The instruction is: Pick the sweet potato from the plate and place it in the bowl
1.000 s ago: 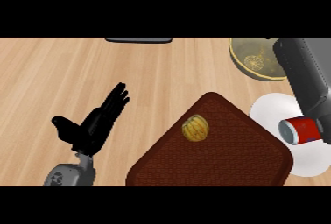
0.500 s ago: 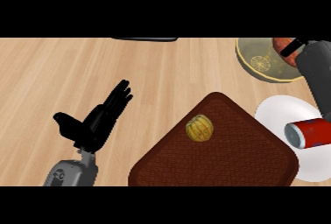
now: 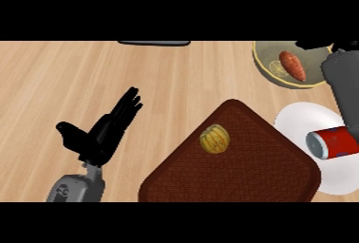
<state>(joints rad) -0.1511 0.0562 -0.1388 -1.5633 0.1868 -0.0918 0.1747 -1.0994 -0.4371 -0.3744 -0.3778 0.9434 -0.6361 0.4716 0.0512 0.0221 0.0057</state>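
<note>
Now that the right arm (image 3: pixel 344 90) has shifted off the bowl (image 3: pixel 258 66), the sweet potato (image 3: pixel 292 65) lies inside it, so the placing looks done; I cannot tell the right hand's (image 3: pixel 312 45) state, and the left hand (image 3: pixel 105 130) rests open over the desk (image 3: pixel 84 71).

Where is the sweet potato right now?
In the head view, the sweet potato lies in the olive bowl at upper right, above the white plate.
</note>
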